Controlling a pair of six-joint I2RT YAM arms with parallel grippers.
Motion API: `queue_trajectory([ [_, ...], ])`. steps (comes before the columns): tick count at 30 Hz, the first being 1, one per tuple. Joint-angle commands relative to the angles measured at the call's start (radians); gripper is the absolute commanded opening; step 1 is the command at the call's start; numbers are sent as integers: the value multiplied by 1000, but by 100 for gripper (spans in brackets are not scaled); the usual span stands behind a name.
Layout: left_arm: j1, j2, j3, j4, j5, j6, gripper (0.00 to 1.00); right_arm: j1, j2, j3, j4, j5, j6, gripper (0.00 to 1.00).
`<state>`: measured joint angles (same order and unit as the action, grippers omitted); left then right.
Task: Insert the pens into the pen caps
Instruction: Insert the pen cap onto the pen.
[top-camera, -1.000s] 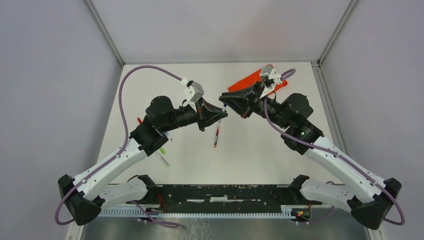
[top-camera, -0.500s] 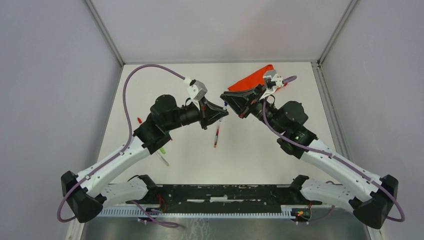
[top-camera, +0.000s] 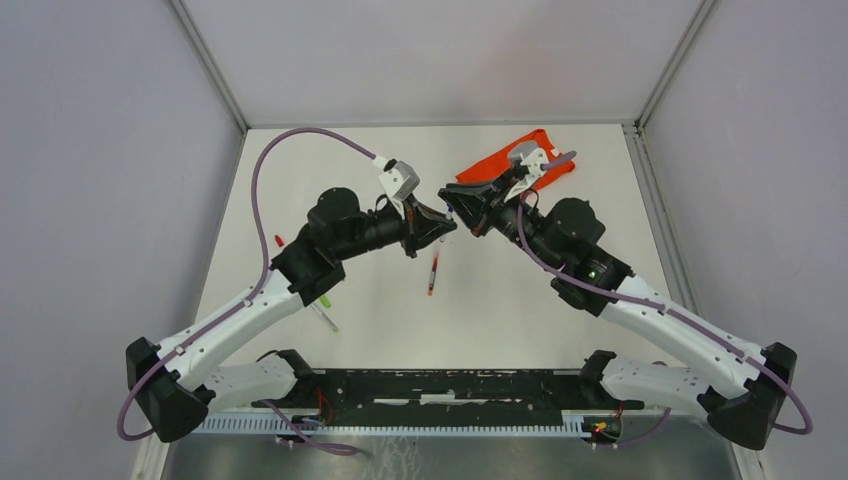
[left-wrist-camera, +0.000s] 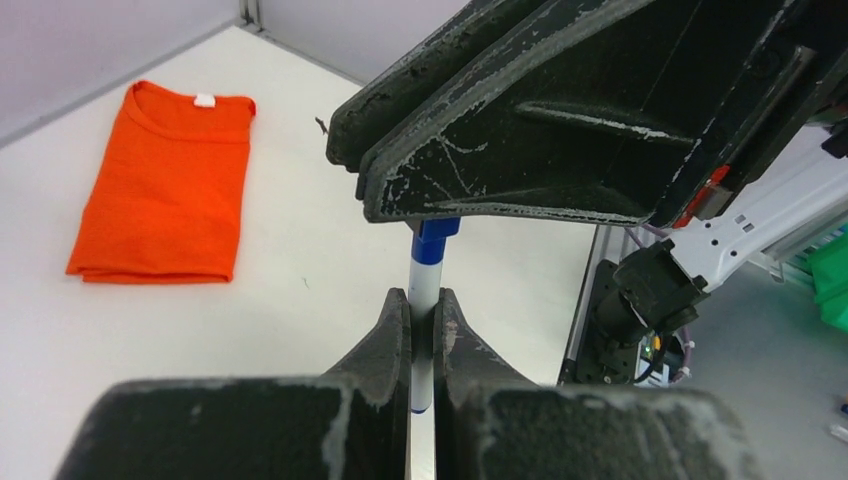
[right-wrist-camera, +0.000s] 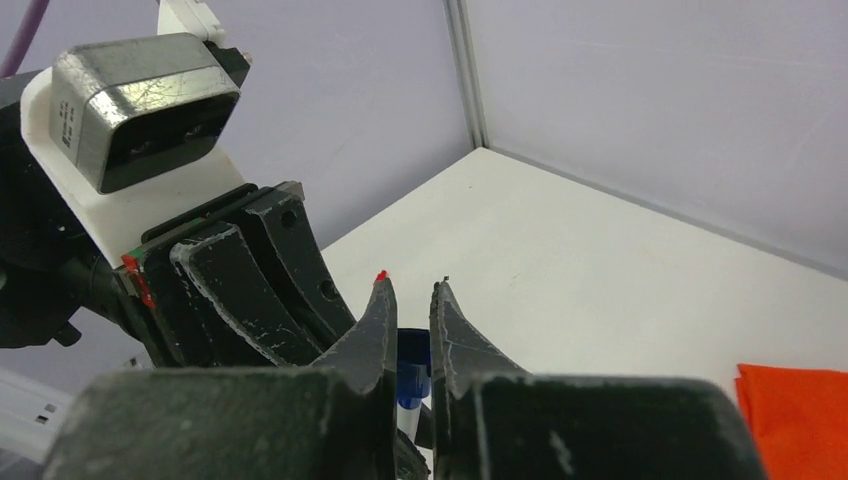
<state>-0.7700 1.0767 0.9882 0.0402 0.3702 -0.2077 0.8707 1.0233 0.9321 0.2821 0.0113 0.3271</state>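
Note:
Above the middle of the table my two grippers meet tip to tip. My left gripper (top-camera: 441, 226) (left-wrist-camera: 422, 296) is shut on the white barrel of a blue pen (left-wrist-camera: 424, 285) (top-camera: 450, 213). My right gripper (top-camera: 458, 207) (right-wrist-camera: 410, 288) is shut on a blue pen cap (right-wrist-camera: 411, 368). In the left wrist view the pen's blue end (left-wrist-camera: 437, 240) runs up under the right gripper's black fingers (left-wrist-camera: 520, 150), which hide the cap. How deep the pen sits in the cap I cannot tell.
A red pen (top-camera: 433, 272) lies on the table just below the grippers. A green pen (top-camera: 325, 300), another pen (top-camera: 324, 318) and a small red cap (top-camera: 279, 240) lie by the left arm. A folded orange shirt (top-camera: 535, 152) (left-wrist-camera: 165, 185) lies at the back right.
The right arm has swung left and lower, uncovering more of the orange shirt. The left wrist has edged right. Both grippers stay shut and tip to tip.

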Motion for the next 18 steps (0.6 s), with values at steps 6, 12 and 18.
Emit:
queue_trajectory([
  [6,18,-40,9,232,-106,61,2,14,-2,164,-249,-86,-186,35],
  [12,18,-67,-56,180,-140,56,2,13,-115,36,-74,-65,-169,52],
  [18,17,-73,-100,82,-236,11,2,13,-174,-108,-150,124,-175,57],
])
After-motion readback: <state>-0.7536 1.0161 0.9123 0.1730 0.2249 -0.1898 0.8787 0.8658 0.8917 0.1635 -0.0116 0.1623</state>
